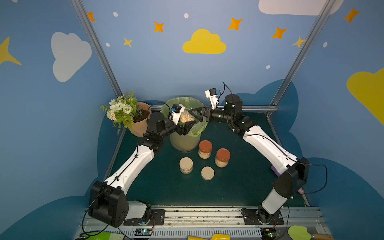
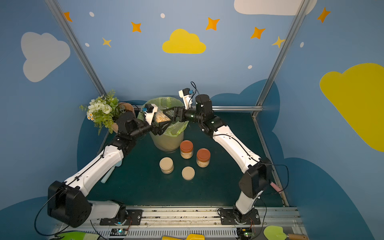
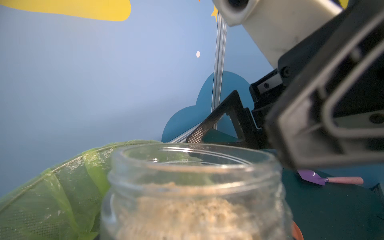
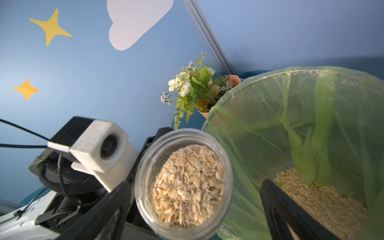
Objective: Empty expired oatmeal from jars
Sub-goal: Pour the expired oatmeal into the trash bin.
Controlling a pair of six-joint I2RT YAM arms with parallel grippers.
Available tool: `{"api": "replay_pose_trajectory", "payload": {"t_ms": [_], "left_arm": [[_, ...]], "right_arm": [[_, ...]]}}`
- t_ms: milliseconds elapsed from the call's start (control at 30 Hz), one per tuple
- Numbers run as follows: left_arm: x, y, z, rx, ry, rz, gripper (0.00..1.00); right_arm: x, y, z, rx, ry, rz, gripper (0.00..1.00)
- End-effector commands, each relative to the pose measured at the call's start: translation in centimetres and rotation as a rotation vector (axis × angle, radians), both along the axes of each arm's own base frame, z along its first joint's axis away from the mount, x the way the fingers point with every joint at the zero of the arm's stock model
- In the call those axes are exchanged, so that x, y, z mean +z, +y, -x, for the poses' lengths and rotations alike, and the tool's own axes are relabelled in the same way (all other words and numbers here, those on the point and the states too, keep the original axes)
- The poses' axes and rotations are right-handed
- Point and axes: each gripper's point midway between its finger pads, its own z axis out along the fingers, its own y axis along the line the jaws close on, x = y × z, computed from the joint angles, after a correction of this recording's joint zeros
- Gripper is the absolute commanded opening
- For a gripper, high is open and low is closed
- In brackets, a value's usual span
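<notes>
Right wrist view: the left jaws pinch a lidless squat clear glass jar (image 4: 183, 183) of pale tan flaky oatmeal (image 4: 187, 193) at the rim of the mesh bin lined with a green plastic bag (image 4: 270, 108), so tipping should spill it inside. The right jaws stand spread and empty opposite, over the bin. Below both, three capped jars (image 1: 205, 149) stand on the dark tabletop (image 1: 239, 187).
</notes>
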Motion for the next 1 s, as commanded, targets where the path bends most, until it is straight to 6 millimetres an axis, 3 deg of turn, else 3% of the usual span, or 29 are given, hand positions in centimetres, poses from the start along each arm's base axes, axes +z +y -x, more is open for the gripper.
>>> {"api": "replay_pose_trajectory", "payload": {"t_ms": [0,267,833,967], "left_arm": [[4.1,0.0,-0.1,-0.038,-0.120,0.033,0.08],[4.1,0.3,-1.3,-0.062,-0.117,0.043,0.08],[3.7,-0.2,-2.0,-0.117,-0.094,0.012,0.11],[3.3,-0.3,-2.3,-0.121,-0.087,0.011,0.12]], "right_arm": [[1.1,0.9,0.0,0.065,0.003,-0.038,0.97],[0.1,2.7,-1.3,0.109,0.038,-0.040,0.97],[-0.9,5.3,-1.7,0.169,0.050,-0.023,0.94],[-1.0,5.5,-2.0,0.165,0.048,-0.029,0.88]]}}
